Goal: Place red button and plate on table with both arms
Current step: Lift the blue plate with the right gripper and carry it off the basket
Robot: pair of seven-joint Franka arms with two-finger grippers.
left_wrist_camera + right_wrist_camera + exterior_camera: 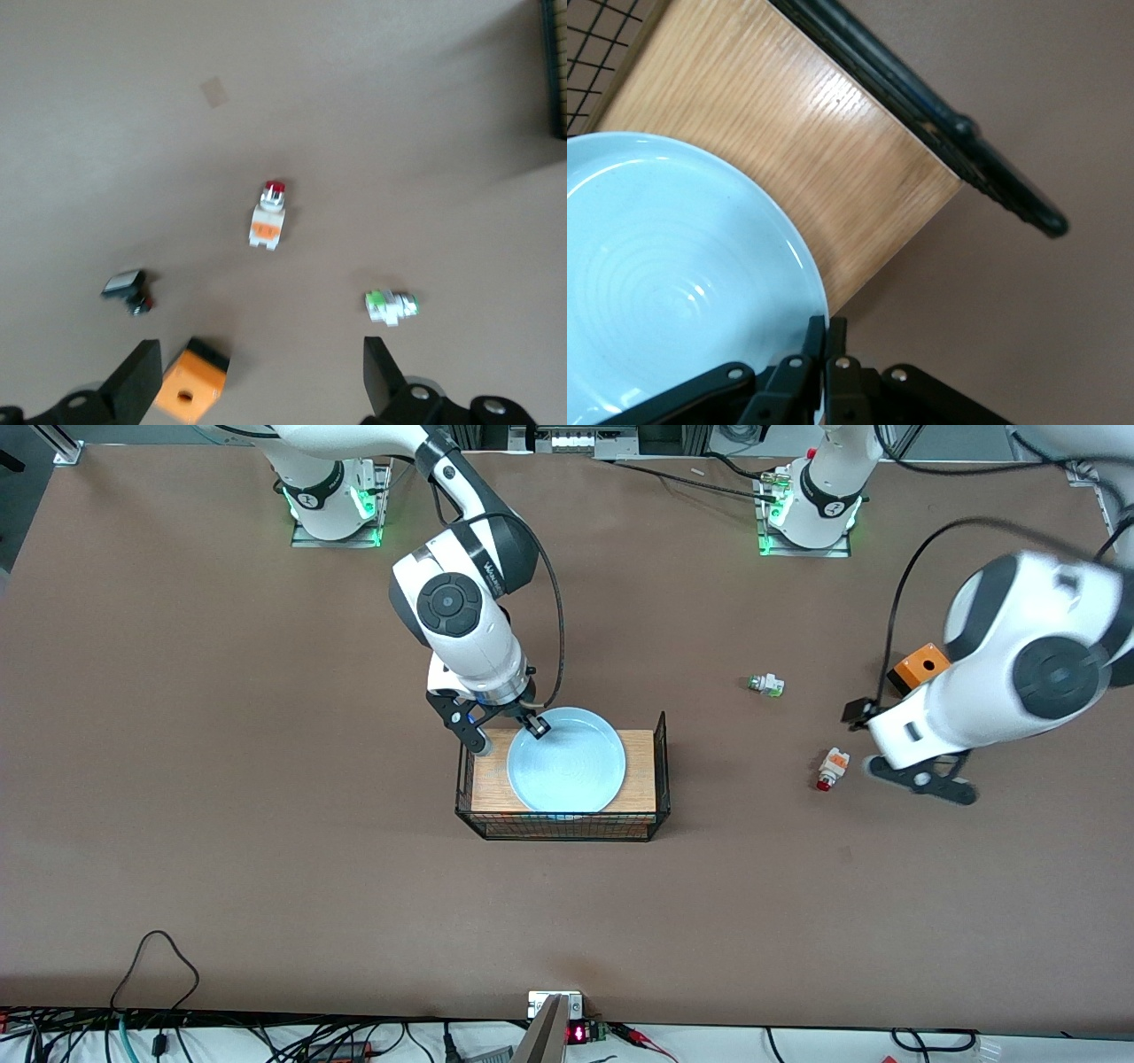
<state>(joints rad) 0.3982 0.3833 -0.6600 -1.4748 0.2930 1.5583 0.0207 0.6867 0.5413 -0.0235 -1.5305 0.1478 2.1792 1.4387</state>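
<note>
Front view, from the right arm's end: the right hand (507,732) sits at the rim of the plate (567,760), which rests on the wooden top of the wire rack (654,779). In the right wrist view its fingers (816,341) are pinched narrow on that rim, so the grasp looks made and the lift not yet begun. Next it must raise the plate clear of the rack's wire sides and set it down on the surface (266,824).

Toward the left arm's end, the red button (831,768) already lies on the surface, just beside the left hand (912,778). That hand hangs spread wide and empty above the surface, the button apart from its fingers (139,382). Its half looks done; withdrawing seems all that remains.
</note>
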